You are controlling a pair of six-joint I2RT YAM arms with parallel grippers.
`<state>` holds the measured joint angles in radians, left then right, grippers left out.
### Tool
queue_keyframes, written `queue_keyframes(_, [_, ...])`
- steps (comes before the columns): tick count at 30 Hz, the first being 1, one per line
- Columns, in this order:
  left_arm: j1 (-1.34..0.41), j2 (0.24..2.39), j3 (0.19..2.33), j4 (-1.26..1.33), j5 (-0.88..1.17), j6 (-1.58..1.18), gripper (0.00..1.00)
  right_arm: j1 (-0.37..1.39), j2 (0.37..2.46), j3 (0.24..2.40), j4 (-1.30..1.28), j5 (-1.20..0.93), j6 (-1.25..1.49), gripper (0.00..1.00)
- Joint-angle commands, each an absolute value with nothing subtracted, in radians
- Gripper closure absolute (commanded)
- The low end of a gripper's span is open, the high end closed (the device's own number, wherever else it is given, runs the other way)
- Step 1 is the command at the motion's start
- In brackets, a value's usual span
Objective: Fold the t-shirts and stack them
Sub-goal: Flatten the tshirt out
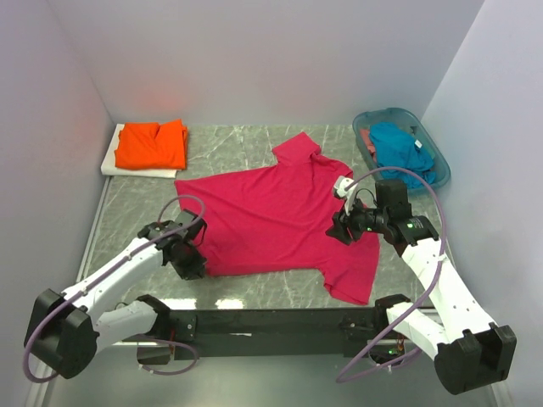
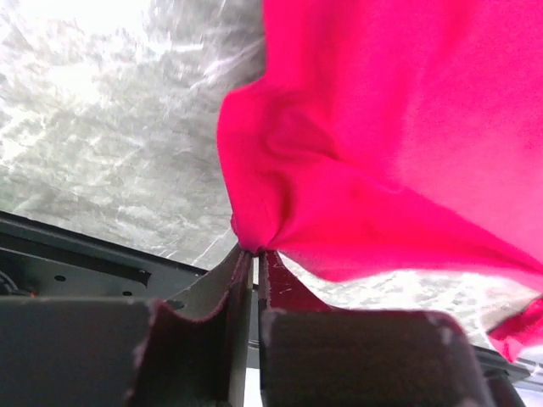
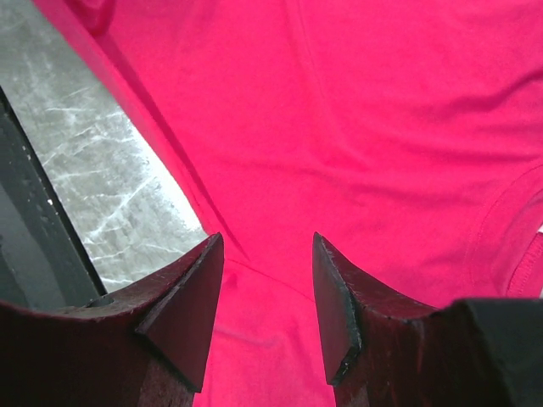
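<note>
left gripper (image 2: 253,253) low near the table (image 1: 254,146) front edge, clamped on the hem of the red shirt (image 1: 271,216), which lies spread mid-table. right gripper (image 3: 267,280) angled down over its right side, jaws apart, empty.

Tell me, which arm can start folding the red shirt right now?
Left. The left gripper is pinched shut on a corner of the red shirt. The right gripper is open above the cloth, holding nothing.
</note>
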<state>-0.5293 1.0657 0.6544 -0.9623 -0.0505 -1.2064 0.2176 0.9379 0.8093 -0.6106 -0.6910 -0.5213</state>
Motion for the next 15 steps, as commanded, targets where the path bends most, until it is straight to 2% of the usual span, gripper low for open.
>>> queue_keyframes(1, [-0.492,1.061,0.693,-1.006,-0.026,-1.122,0.86,0.210,0.920,0.813,-0.615,-0.718,-0.531,0.46])
queue_keyframes(5, [-0.485,1.081,0.716,-1.026,0.035,-1.071,0.82,0.204,0.916,0.811,-0.618,-0.718,-0.532,0.46])
queue_keyframes(15, [-0.485,0.989,0.793,-1.184,0.048,-1.037,0.84,0.190,0.936,0.822,-0.627,-0.724,-0.537,0.46])
